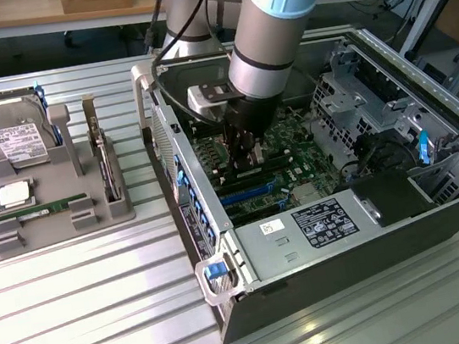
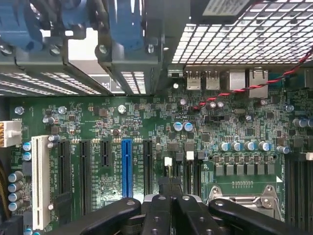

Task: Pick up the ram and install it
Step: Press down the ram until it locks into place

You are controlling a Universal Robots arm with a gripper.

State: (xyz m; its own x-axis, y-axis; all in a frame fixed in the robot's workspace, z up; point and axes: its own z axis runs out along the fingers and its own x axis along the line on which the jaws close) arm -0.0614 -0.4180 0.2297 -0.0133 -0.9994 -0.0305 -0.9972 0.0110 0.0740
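Jaws pressed together, the gripper (image 1: 245, 154) sits low inside the open computer case (image 1: 441, 219), over the motherboard (image 2: 146, 122); whether anything is pinched I can't make out. From the wrist, the dark fingers (image 2: 161, 213) hang above slots beside a blue one (the exterior view shows this too). One ram (image 1: 34, 211) stick lies in the grey holder (image 1: 119, 209), near its front edge, below the hard drive (image 1: 15, 138).
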